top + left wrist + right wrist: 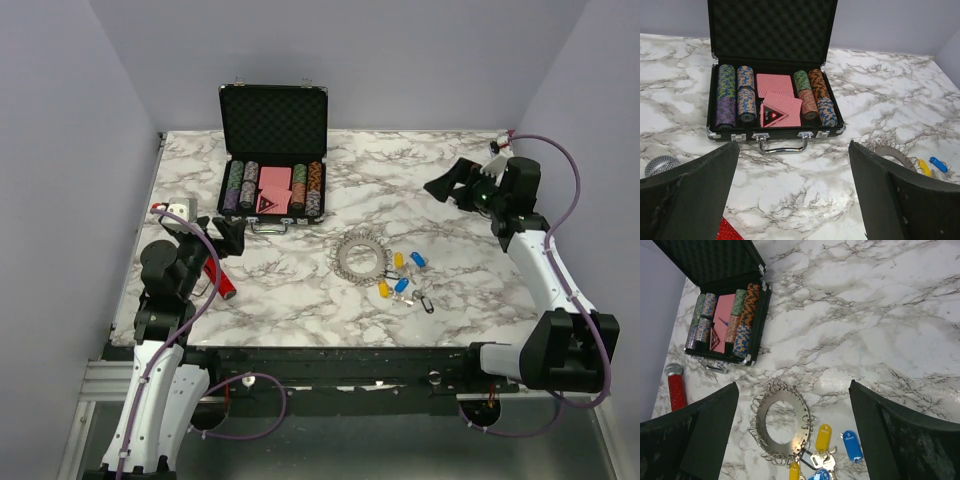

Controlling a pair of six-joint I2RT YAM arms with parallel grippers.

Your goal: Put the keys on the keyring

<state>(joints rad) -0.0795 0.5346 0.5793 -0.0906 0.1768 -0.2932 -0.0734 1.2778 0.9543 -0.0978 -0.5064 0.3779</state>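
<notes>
Both hands are wide open and hold nothing: the left gripper (228,238) is far from the work, and the right gripper (447,185) hangs high over the table (470,290). The keyring (782,422) lies flat below and between the right gripper's fingers, and the keys (823,436) lie just beside it. I think this hand should go down slowly and pinch one key by its colored head.

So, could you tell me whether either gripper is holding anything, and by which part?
Nothing is held: the left gripper and the right gripper are both open and empty.
</notes>
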